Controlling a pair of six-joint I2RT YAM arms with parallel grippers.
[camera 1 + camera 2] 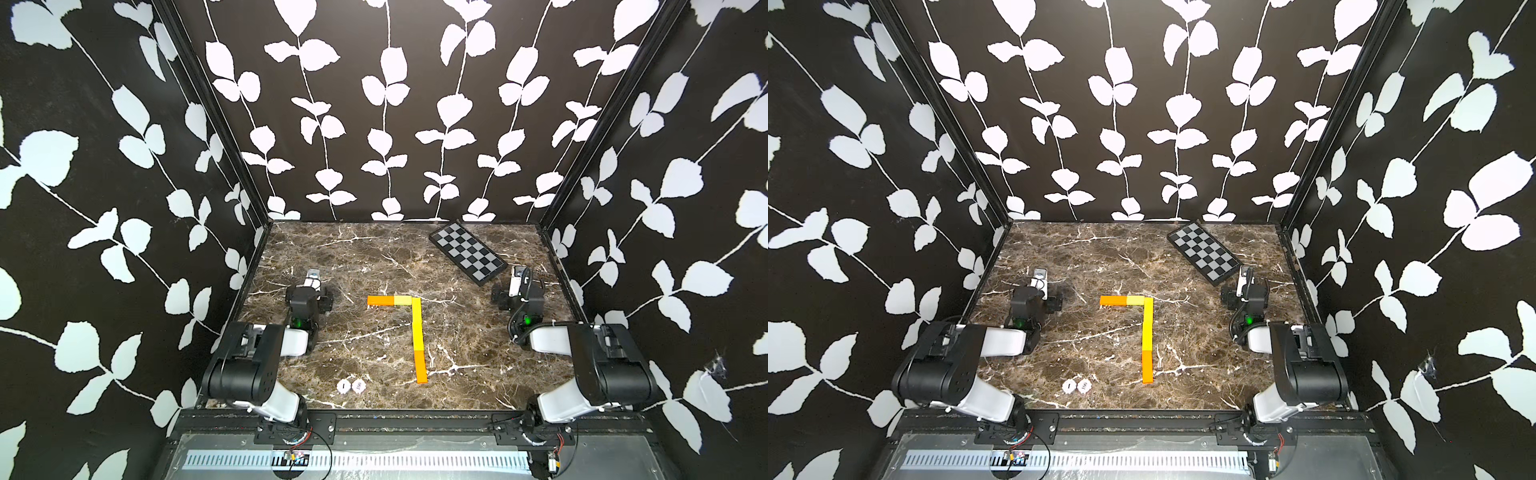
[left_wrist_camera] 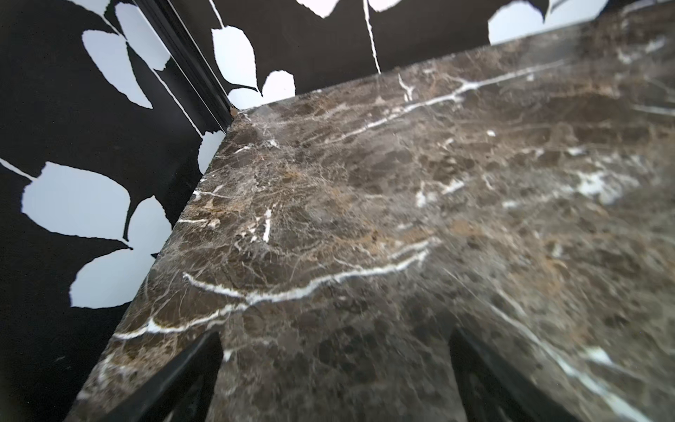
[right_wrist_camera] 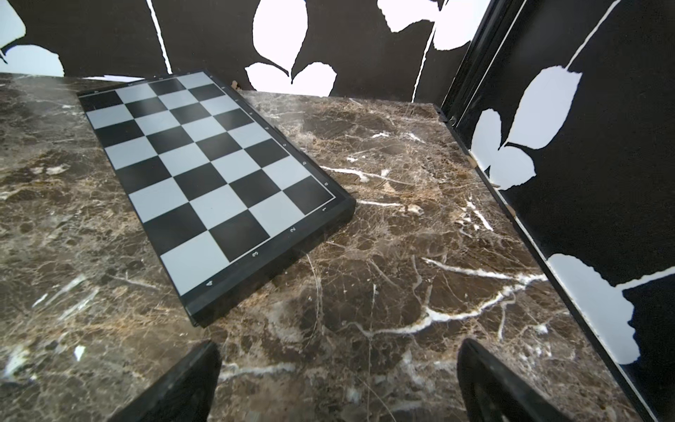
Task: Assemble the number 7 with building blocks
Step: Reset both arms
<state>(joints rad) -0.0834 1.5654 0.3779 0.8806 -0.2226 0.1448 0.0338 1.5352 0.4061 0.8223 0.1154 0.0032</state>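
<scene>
The building blocks lie end to end mid-table in both top views and form the number 7 (image 1: 417,309). Its top stroke is an orange bar (image 1: 380,300) joined to a pale yellow piece (image 1: 402,300). Its stem runs toward the front as bright yellow bars (image 1: 417,332) ending in an orange bar (image 1: 420,366) (image 1: 1147,366). My left gripper (image 1: 313,279) (image 2: 335,334) rests low at the table's left, well clear of the blocks, open over bare marble. At the right, my right gripper (image 1: 517,278) (image 3: 339,344) is also open and empty, just short of the checkerboard's near corner.
A black-grey checkerboard (image 1: 467,252) (image 3: 204,175) lies at an angle at the back right. Two small white round tokens (image 1: 350,386) sit near the front edge, left of the stem. Leaf-patterned walls close in the marble table (image 1: 374,257) on three sides.
</scene>
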